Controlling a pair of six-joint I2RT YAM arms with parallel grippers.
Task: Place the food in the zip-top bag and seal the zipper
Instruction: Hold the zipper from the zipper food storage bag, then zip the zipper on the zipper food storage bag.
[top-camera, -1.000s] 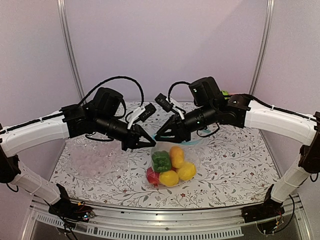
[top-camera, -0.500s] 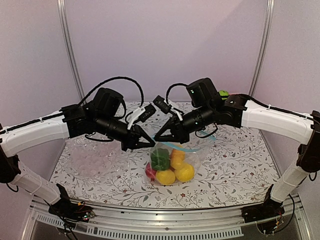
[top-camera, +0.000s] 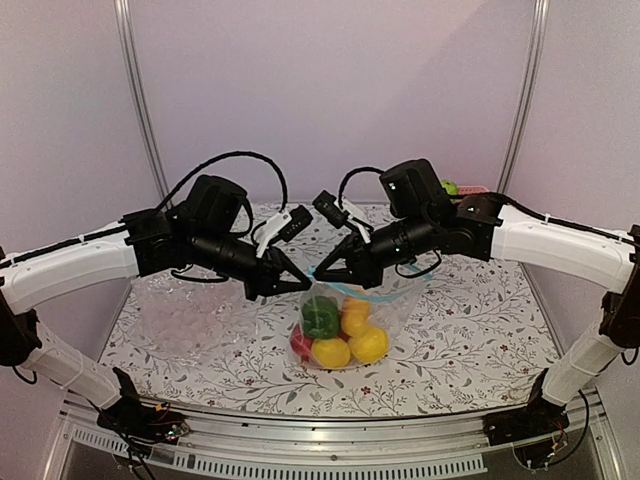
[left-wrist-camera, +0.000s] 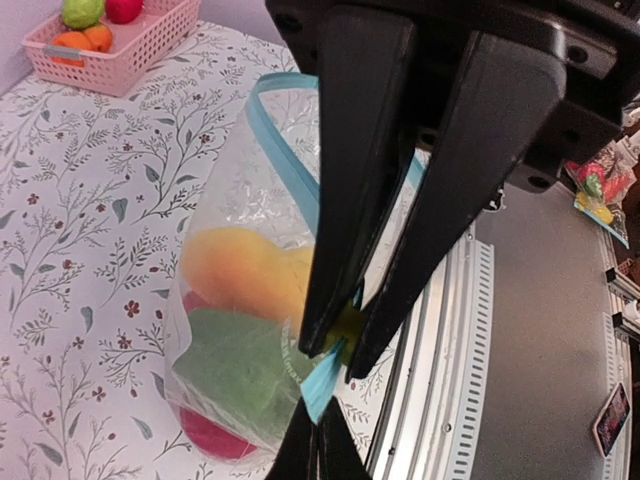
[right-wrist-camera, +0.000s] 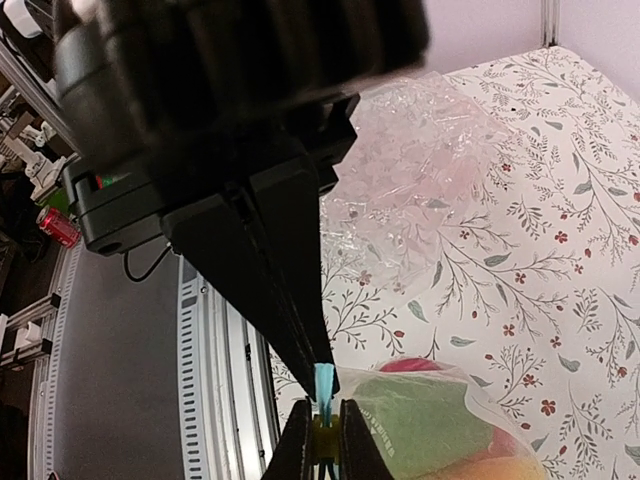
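zip-top bag (top-camera: 385, 315): clear and crinkly, near the middle of the counter (top-camera: 480, 320), below the tips of both arms; its mouth was held up and its full part hung low.
in the zip-top bag: food (top-camera: 321, 317), packed close together. There was a green piece on top, an orange piece (top-camera: 354, 318) beside it, two yellow pieces (top-camera: 331, 352) lower down, and a red piece (top-camera: 302, 345) at the left.
zipper (left-wrist-camera: 290, 160): a thin blue strip along the bag's mouth. Both arms pinched it at almost the same spot.
left jaws: clenched on the zipper, with the strip squeezed between the two dark tips.
right jaws: clenched on the zipper too, just beside the left jaws, tips nearly touching.
pink basket (left-wrist-camera: 150, 45): at the far side of the counter, well apart from the bag.
in the pink basket: a green fruit (left-wrist-camera: 84, 11), a red fruit (left-wrist-camera: 124, 8) and an orange fruit (left-wrist-camera: 85, 38).
loose clear plastic (top-camera: 185, 320): crumpled on the counter to the left of the bag; I could not tell if anything was in it.
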